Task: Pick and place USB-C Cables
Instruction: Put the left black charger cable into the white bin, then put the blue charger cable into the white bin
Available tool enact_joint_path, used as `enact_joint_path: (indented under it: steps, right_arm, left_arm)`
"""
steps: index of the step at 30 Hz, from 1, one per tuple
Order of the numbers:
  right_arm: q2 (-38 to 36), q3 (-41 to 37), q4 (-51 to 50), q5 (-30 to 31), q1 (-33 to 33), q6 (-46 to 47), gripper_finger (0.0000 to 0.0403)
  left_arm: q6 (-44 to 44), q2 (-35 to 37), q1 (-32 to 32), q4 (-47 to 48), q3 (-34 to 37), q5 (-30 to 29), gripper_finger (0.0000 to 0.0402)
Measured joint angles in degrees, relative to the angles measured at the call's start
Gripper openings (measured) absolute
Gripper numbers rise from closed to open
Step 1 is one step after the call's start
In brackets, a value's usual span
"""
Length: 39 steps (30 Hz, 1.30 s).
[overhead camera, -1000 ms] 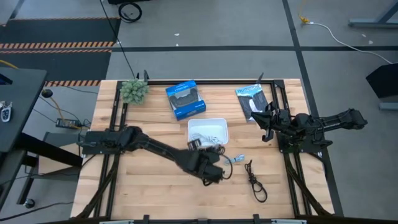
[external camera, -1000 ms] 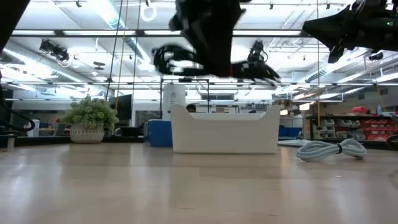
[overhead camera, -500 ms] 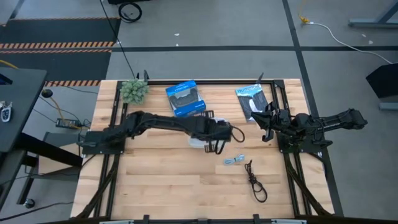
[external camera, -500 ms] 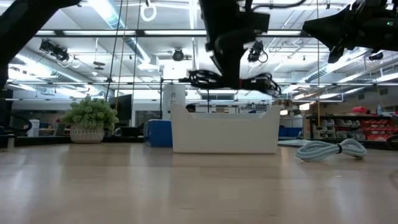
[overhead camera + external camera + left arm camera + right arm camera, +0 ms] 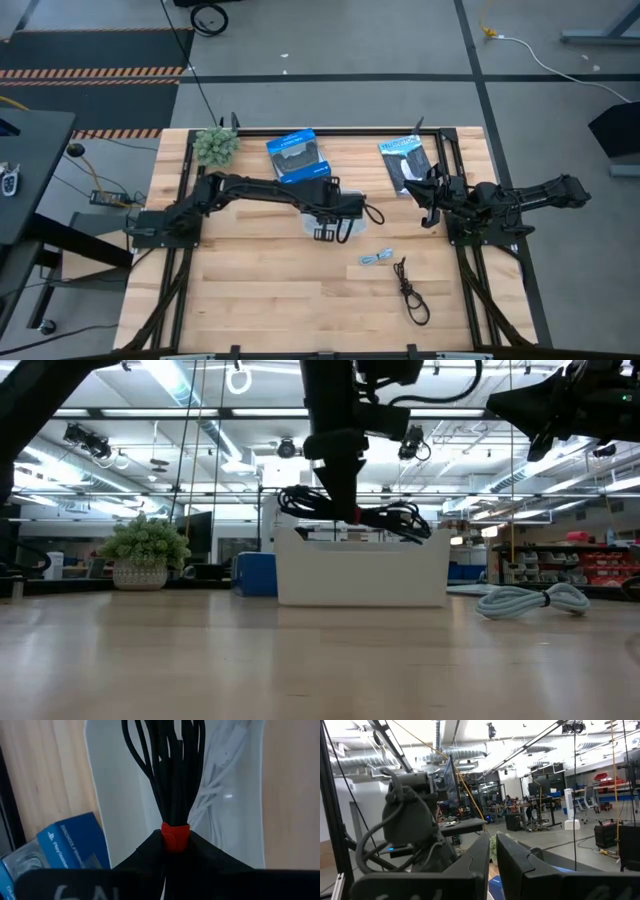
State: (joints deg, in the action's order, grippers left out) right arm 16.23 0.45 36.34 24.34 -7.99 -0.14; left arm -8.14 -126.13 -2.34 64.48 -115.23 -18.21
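My left gripper (image 5: 335,213) is shut on the black cable with the red band (image 5: 172,765) and hangs over the white tray (image 5: 352,230). In the low view the bundle (image 5: 360,517) hangs just above the tray's rim (image 5: 360,540). A white cable (image 5: 225,785) lies inside the tray. The light blue-grey cable (image 5: 377,258) and the dark cable (image 5: 410,290) lie on the wood near the table's near right. My right gripper (image 5: 428,200) is shut and waits raised at the right side. My left gripper (image 5: 175,845) pinches the black cable at its red band (image 5: 175,830) between its two fingers, coming from above and pointing down. The bundle is lifted clear. Its loops spread out beyond the fingertips above the tray's inside.
A blue box (image 5: 298,160) and a small potted plant (image 5: 215,145) stand near the far edge, left of the tray. A black-and-white packet (image 5: 405,160) lies at the far right beside the right arm. Bare wood (image 5: 250,290) lies along the near side.
My left gripper has carried the black cable from the table's near middle toward the far edge and now stands over the white tray. In the low view the bundle has come down close to the tray's rim. The right arm has kept still.
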Motion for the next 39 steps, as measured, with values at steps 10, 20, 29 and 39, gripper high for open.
enact_joint_path:
  steps: [10, 20, 29, 39]
  right_arm:
    - [0.00, 0.00, -0.01, 0.00, -0.01, 0.00, 0.0039]
    - [-0.01, 0.00, 0.02, 0.01, 0.00, 0.02, 0.0039]
    - [0.00, 0.00, 0.03, -0.01, 0.00, 0.00, 0.0039]
    - [0.00, 0.00, 0.02, -0.01, 0.00, 0.00, 0.0039]
  left_arm:
    - [-0.28, -0.56, 1.44, -3.24, 0.64, -0.13, 0.0075]
    - [0.44, -0.74, 4.33, -6.35, 2.92, 2.89, 0.0080]
    - [-0.12, -0.92, 3.67, -8.85, 8.82, 0.76, 0.0176]
    - [2.46, -0.76, 3.12, -9.26, 3.32, 1.11, 0.0227]
